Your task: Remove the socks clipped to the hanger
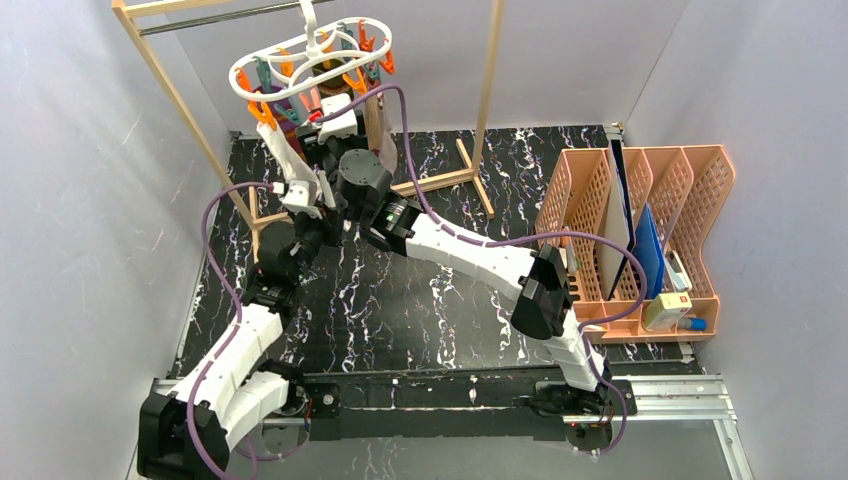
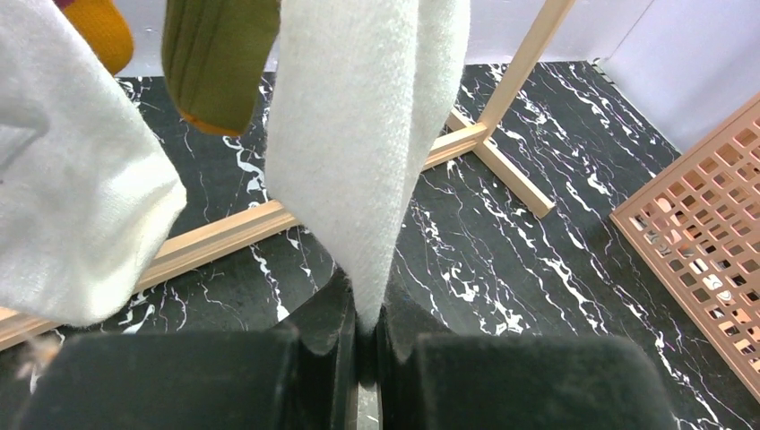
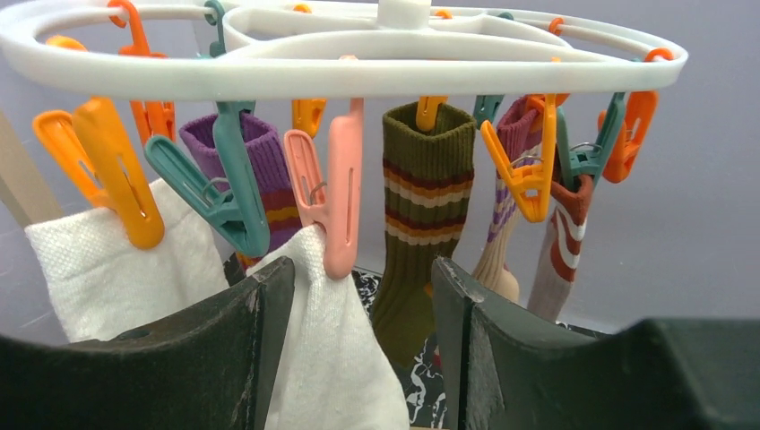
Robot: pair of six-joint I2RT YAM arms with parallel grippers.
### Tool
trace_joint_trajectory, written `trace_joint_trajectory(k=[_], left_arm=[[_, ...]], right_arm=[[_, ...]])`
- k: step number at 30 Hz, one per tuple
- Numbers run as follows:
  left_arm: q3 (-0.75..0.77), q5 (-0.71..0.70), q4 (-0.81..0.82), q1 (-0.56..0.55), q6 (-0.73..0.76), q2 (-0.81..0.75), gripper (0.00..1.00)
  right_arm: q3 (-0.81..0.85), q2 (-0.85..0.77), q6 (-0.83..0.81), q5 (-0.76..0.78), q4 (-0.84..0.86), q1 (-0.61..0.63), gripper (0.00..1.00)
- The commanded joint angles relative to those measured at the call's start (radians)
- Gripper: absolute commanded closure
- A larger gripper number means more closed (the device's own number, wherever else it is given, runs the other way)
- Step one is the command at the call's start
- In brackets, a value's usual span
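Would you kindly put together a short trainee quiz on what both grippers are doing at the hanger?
1. True or false: the left gripper is shut on a white sock.
2. Which peg shows between the right gripper's open fingers? A orange, B pink, C teal.
3. Fill in: the hanger holds ___ plain white socks.
Key: 1 true; 2 B, the pink peg; 3 two.
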Motion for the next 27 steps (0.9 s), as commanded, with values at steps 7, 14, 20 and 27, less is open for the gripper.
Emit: trace_joint_trajectory(k=[7,14,20,27], left_arm=[[-0.011,-0.036,-0.082,-0.067,0.02,-0.016,1.0],[-0.007,-0.058,-0.1,-0.104,0.036,-0.015,1.0],[-0.005,-0.073,-0.113,-0.135,0.049,-0.019,1.0],[-0.004,-0.073,-0.119,-0.152,0.057,-0.017,1.0]], right_arm=[[0.059,-0.051,0.018,-0.015,0.047,-0.001,0.33],[0.084,-0.032,0.008,-0.017,0.05,-0.001,0.32],[0.122,-0.004,-0.017,-0.019,0.056,-0.005,0.31],[0.107,-0.008,-0.01,-0.021,0.058,-0.02,0.31]])
